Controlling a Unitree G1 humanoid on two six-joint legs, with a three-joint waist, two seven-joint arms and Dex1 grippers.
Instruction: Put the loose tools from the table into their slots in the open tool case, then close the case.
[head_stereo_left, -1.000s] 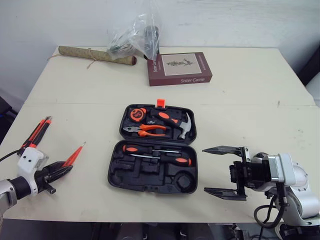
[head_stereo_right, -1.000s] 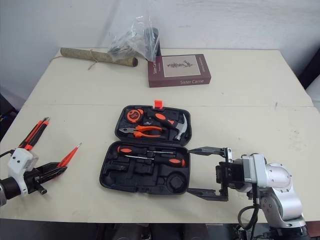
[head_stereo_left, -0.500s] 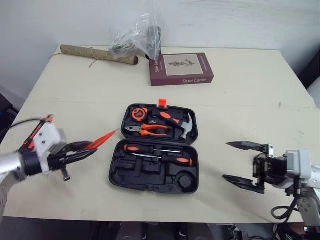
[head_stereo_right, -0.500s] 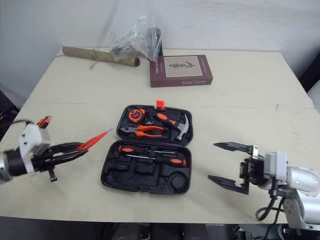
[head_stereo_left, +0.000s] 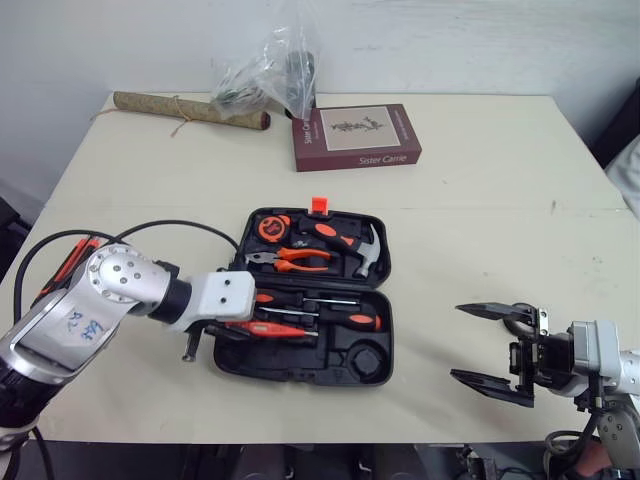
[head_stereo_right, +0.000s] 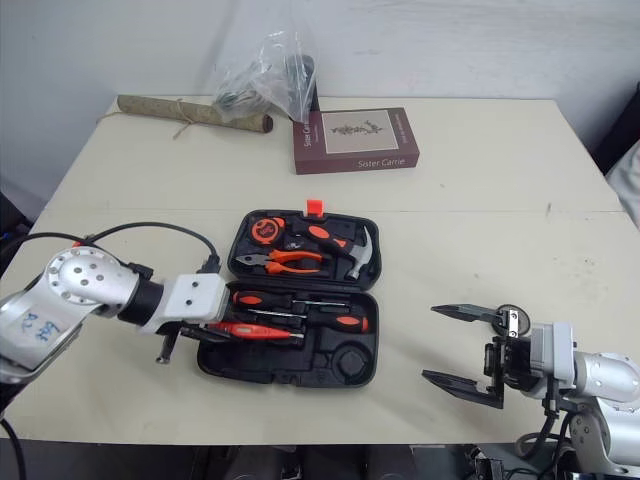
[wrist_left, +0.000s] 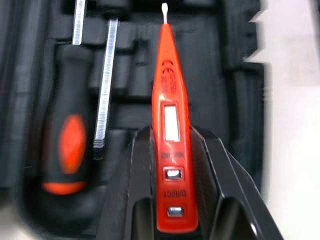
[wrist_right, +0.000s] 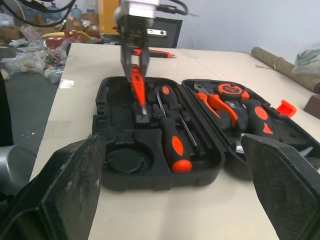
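Note:
The black tool case (head_stereo_left: 300, 374) lies open at the table's middle. Its lid holds a tape measure (head_stereo_left: 272, 228), pliers (head_stereo_left: 296, 262) and a hammer (head_stereo_left: 366, 250). Two orange-handled screwdrivers (head_stereo_left: 340, 318) lie in the near tray. My left gripper (head_stereo_left: 232, 326) is shut on an orange tester screwdriver (wrist_left: 170, 125), held low over the tray's left part with its tip pointing right, beside the screwdrivers. My right gripper (head_stereo_left: 456, 341) hangs open over bare table to the right of the case, apart from it. A red-and-black tool (head_stereo_left: 62, 268) lies at the table's left edge.
At the far side stand a maroon book (head_stereo_left: 356, 136), a crumpled plastic bag (head_stereo_left: 270, 70) and a tied brown roll (head_stereo_left: 190, 110). A black cable (head_stereo_left: 150, 228) loops above my left arm. Bare tabletop lies to the right of the case.
My left arm has swung from the table's left edge to the case, carrying the tester over the tray. The right gripper drew back to the right and is still open.

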